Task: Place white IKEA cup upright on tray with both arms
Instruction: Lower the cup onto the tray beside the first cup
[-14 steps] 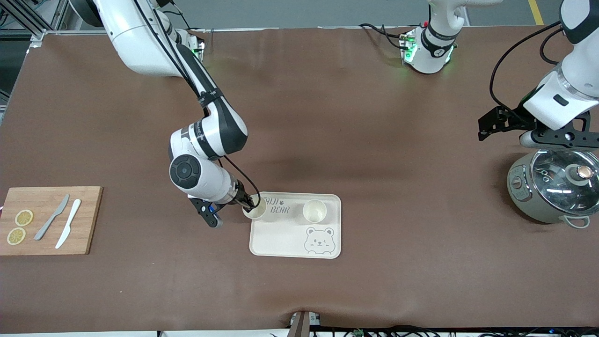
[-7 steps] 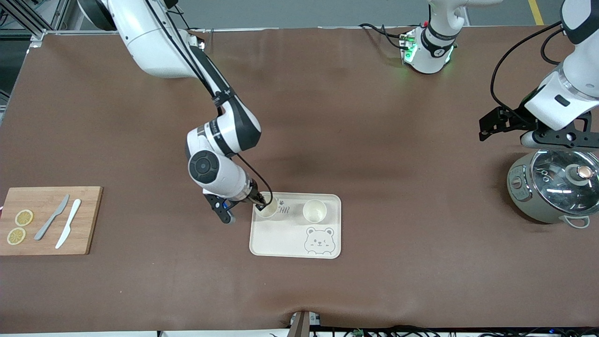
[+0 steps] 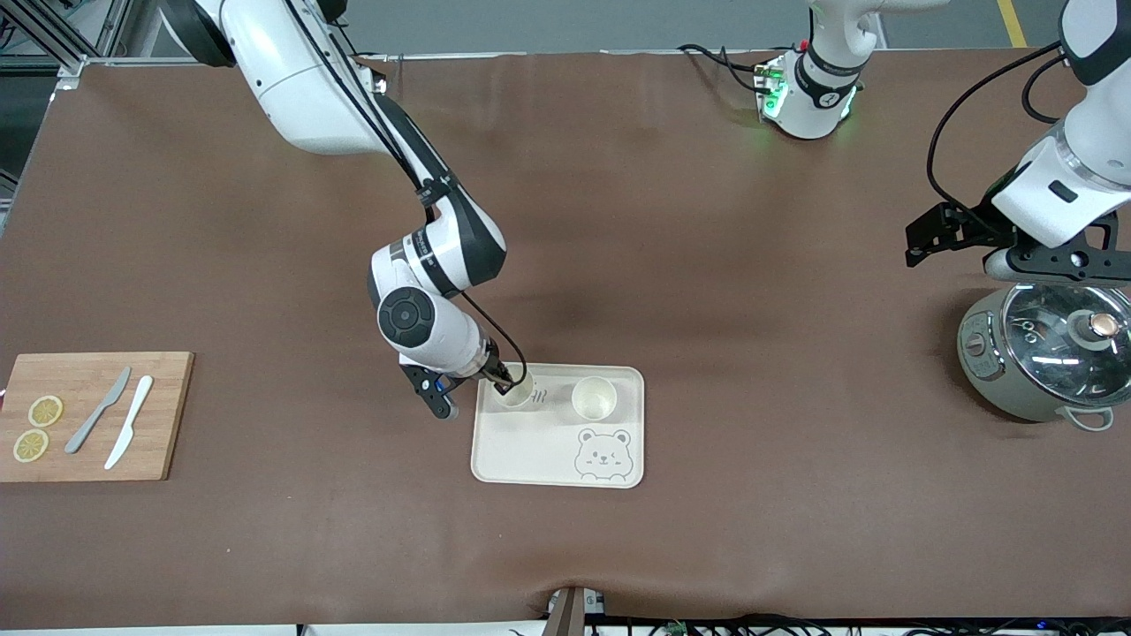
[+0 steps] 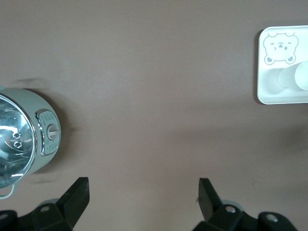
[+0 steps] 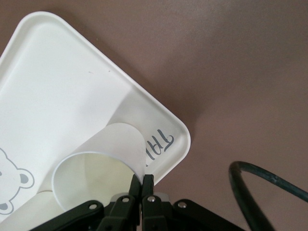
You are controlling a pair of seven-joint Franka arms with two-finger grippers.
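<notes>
My right gripper [image 3: 502, 385] [image 5: 142, 178] is shut on the rim of a white cup [image 3: 517, 393] [image 5: 96, 163]. It holds the cup, mouth up and slightly tilted, over the cream bear tray [image 3: 530, 455] [image 5: 57, 86], at the lettered corner toward the right arm's end. Whether the cup's base touches the tray is hidden. A second white cup [image 3: 593, 397] [image 4: 288, 77] stands upright on the tray beside it. My left gripper [image 3: 1065, 262] [image 4: 143, 192] waits open and empty above the table at the left arm's end, next to the pot.
A grey-green pot with a glass lid [image 3: 1043, 353] [image 4: 24, 139] stands at the left arm's end. A wooden cutting board [image 3: 168, 424] with two knives [image 3: 99, 411] and lemon slices [image 3: 44, 411] lies at the right arm's end. A black cable [image 5: 260, 185] hangs by the right gripper.
The right arm has carried the cup from the tray's edge farther in over the tray, toward the second cup. The left arm has not moved.
</notes>
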